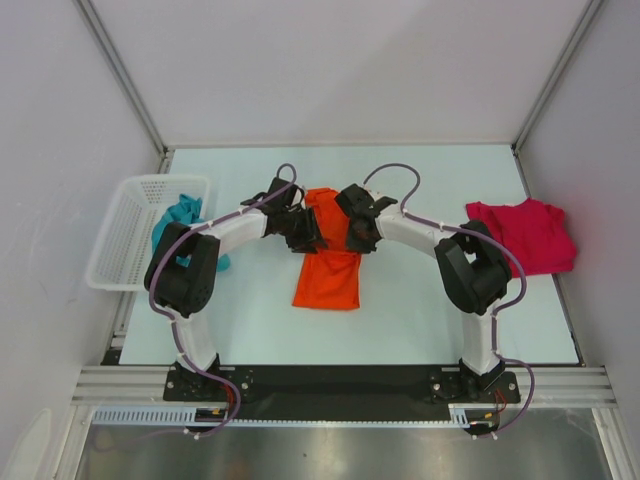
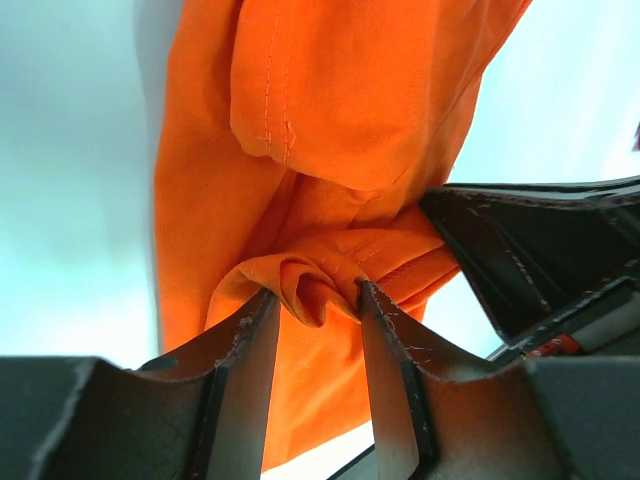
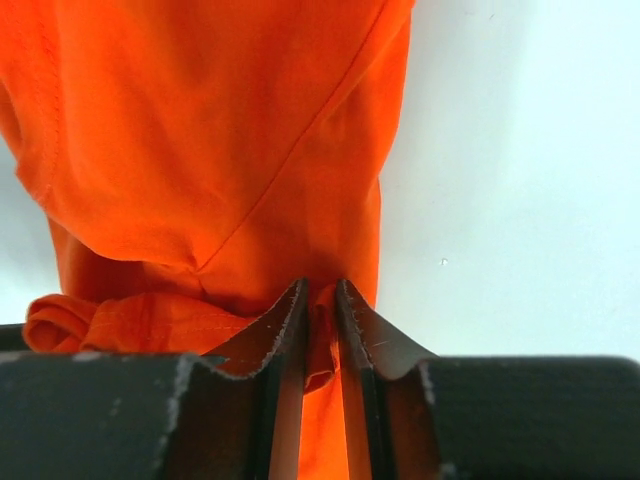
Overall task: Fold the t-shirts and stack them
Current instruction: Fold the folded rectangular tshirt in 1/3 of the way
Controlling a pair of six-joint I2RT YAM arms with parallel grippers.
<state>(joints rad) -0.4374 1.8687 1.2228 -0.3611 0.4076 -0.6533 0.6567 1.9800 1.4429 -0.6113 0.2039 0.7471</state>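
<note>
Left hand (image 2: pixel 315 298) and right hand (image 3: pixel 320 292) each clamp bunched folds of the soft orange shirt (image 1: pixel 327 275), its length trailing beneath them.

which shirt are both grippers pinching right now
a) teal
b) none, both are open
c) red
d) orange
D: the left gripper and the right gripper each have a fold of the orange shirt clamped between their fingers. The red shirt lies untouched at the right, and the teal shirt is partly in the basket.
</note>
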